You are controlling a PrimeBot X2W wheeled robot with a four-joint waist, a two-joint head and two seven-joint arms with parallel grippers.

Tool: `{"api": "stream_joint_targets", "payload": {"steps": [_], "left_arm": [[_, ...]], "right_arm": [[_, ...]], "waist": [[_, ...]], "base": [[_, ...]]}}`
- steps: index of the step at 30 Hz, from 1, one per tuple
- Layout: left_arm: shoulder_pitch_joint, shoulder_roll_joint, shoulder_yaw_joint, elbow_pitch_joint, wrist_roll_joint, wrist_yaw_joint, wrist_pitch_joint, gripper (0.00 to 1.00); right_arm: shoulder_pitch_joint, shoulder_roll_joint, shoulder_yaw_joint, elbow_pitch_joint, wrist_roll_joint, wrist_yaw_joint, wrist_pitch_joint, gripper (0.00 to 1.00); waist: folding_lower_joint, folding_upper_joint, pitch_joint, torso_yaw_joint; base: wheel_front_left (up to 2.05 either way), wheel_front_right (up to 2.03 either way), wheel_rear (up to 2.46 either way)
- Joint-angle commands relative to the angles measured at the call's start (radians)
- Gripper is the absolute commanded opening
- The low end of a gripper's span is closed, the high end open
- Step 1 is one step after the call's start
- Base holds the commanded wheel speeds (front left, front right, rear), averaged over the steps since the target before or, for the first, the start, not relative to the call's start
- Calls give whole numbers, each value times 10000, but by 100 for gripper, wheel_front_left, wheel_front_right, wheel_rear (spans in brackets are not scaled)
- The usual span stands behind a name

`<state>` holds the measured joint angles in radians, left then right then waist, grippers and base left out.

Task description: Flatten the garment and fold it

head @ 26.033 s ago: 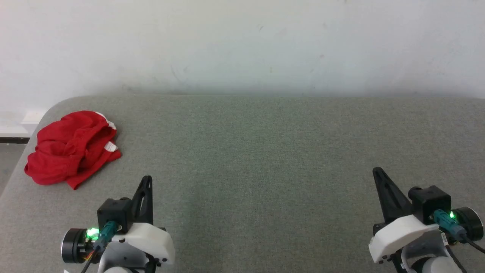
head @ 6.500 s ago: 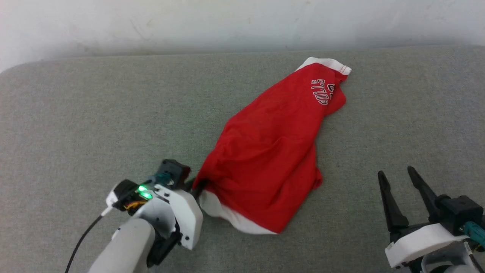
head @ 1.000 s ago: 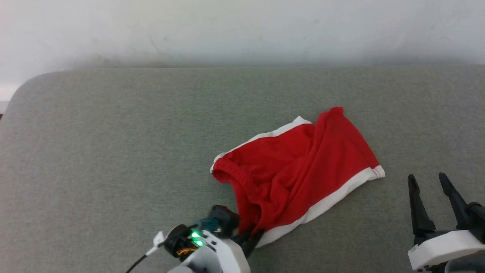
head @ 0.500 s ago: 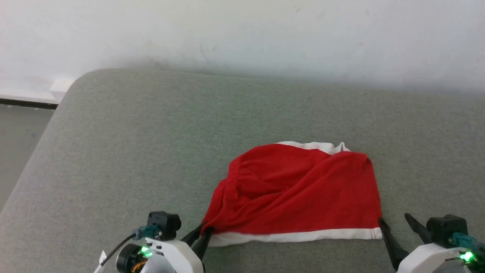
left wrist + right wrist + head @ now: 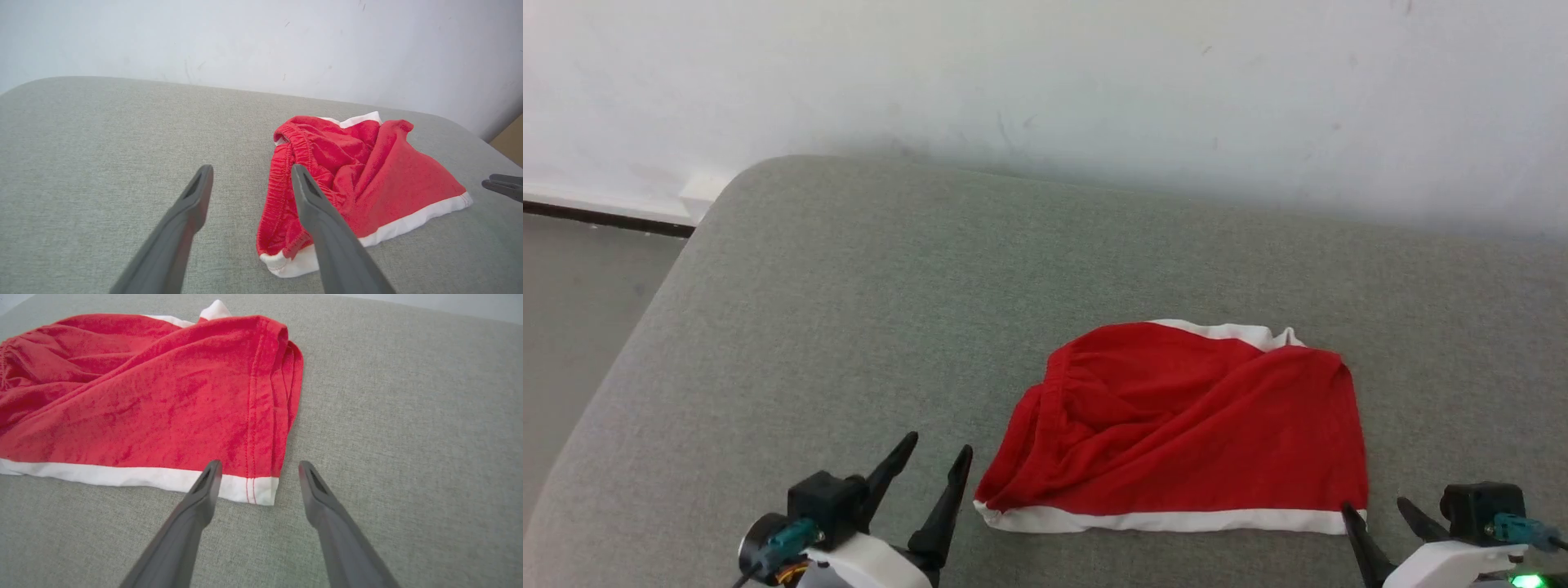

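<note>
On the grey worktop (image 5: 849, 286) the garment (image 5: 1201, 433) lies rumpled, left gripper (image 5: 938, 443) and right gripper (image 5: 1374, 505) by its near corners, jaws wide apart, empty.

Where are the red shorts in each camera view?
Head view: shorts sit lower centre-right.
Left wrist view: shorts sit right of centre.
Right wrist view: shorts fill the upper left.
Shared landmark: the white stripe along the near edge.
</note>
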<state>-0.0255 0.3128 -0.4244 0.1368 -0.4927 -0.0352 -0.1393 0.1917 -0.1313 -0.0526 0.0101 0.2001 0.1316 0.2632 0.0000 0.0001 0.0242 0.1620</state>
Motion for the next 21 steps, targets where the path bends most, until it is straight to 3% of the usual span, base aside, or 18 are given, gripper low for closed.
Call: {"api": "stream_joint_targets", "payload": {"steps": [1, 5, 10, 21], "left_arm": [[134, 122, 4, 14, 304, 119, -277, 100], [169, 47, 7, 167, 732, 424, -813, 100], [117, -70, -137, 491, 967, 488, -984, 100], [-31, -46, -237, 832, 984, 428, -1034, 100]], "right_arm": [[50, 109, -131, 51, -114, -9, 203, 100], [-208, 385, -515, 370, -357, -9, 946, 100], [-524, 629, -724, 853, -682, -9, 1750, 100], [-813, 769, -743, 1583, -770, -9, 1754, 100]], "waist": [[0, -1, -5, 101], [0, -1, 39, 230], [0, -1, 104, 442], [0, -1, 291, 633]], "base": [[0, 0, 0], [0, 0, 0], [0, 0, 0], [0, 0, 0]]}}
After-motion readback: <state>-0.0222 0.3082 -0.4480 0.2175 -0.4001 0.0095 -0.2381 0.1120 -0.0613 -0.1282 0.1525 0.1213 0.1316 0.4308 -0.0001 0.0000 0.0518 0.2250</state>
